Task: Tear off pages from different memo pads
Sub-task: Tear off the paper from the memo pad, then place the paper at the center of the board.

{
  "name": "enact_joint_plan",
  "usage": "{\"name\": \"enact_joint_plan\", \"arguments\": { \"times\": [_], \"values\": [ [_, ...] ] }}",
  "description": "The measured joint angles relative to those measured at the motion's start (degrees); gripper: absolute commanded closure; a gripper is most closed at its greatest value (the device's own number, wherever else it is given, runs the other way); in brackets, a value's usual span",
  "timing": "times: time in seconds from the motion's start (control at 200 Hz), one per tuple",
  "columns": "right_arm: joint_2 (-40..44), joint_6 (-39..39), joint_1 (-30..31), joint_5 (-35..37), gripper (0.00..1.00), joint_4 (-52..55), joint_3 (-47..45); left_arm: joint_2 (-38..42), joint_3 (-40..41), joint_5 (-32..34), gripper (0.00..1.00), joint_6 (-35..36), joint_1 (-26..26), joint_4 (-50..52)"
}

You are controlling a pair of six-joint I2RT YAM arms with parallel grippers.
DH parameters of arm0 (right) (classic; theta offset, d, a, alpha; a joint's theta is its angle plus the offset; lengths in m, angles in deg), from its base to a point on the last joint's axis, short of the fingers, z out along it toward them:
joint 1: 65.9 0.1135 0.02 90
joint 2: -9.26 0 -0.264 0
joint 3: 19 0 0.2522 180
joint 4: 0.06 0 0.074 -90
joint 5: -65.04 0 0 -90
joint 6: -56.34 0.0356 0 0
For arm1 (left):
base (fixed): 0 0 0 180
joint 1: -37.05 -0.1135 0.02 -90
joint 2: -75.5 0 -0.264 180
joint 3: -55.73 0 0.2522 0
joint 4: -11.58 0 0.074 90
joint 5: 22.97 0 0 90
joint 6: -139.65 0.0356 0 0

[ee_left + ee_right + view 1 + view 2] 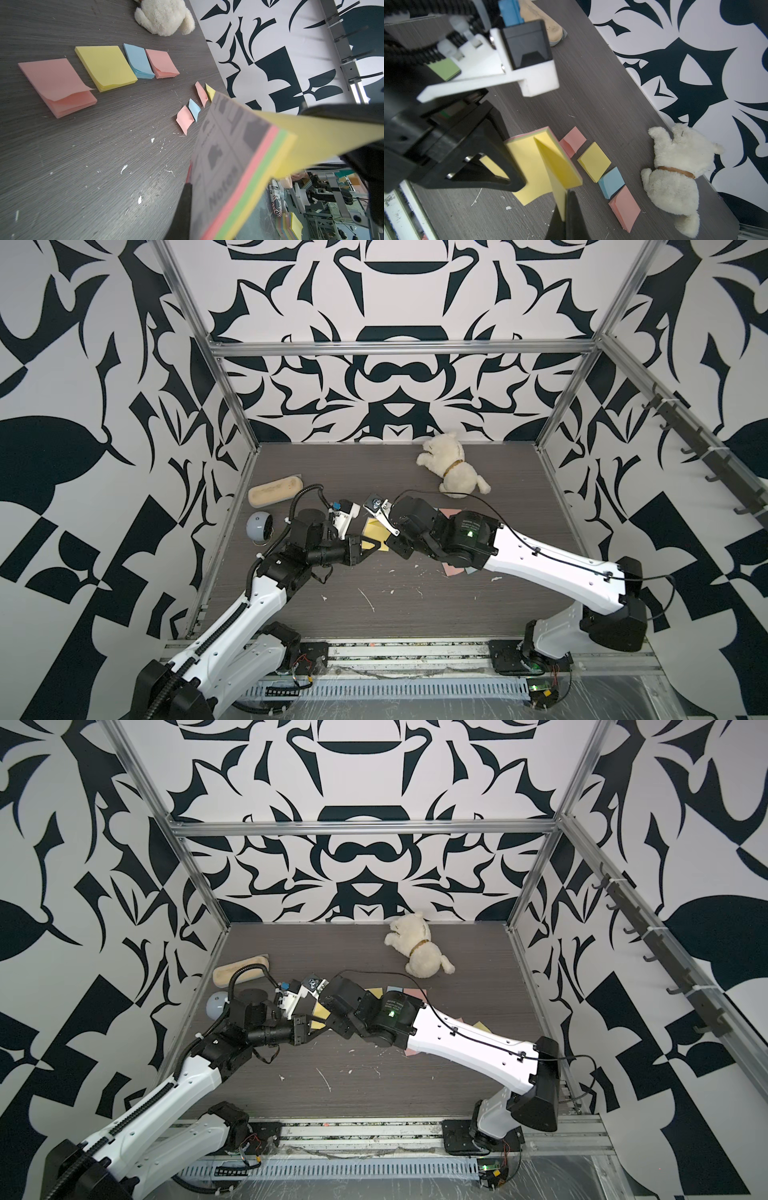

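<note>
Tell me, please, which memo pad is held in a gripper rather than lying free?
The multicolour pad, layered yellow, green, pink: left gripper clamps it, right gripper pinches its top page. The pads in the row lie free.
</note>
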Motion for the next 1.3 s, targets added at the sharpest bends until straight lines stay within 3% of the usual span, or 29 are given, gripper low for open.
{"name": "enact_joint_plan", "arguments": {
  "times": [0.31,0.45,0.655,0.835,1.065,1.3],
  "values": [
    [6.54,2.45,-10.88,0.68,1.0,-0.07,-4.85,-5.01,-0.31,2.32,1.0,-0.07,-0.35,3.61],
    [8.0,4.79,-14.19,1.75,1.0,0.24,-11.1,-8.17,-0.28,2.89,1.0,-0.72,-4.85,6.84],
    [-3.17,11.34,-13.94,0.98,1.0,2.97,-19.19,-15.93,-0.92,2.12,1.0,-2.69,-19.87,7.8],
    [-12.61,16.06,-13.86,-0.42,1.0,5.05,-23.32,-28.48,-5.07,1.46,1.0,-1.75,-20.98,7.08],
    [-13.0,18.88,-13.88,-6.1,0.6,5.75,-24.5,-36.83,-7.23,1.27,1.0,-1.64,-17.4,3.72],
    [-7.58,20.72,-13.88,-10.78,0.49,9.2,-20.11,-45.03,-11.89,1.33,0.97,-2.08,-16.76,1.05]
  ]
}}
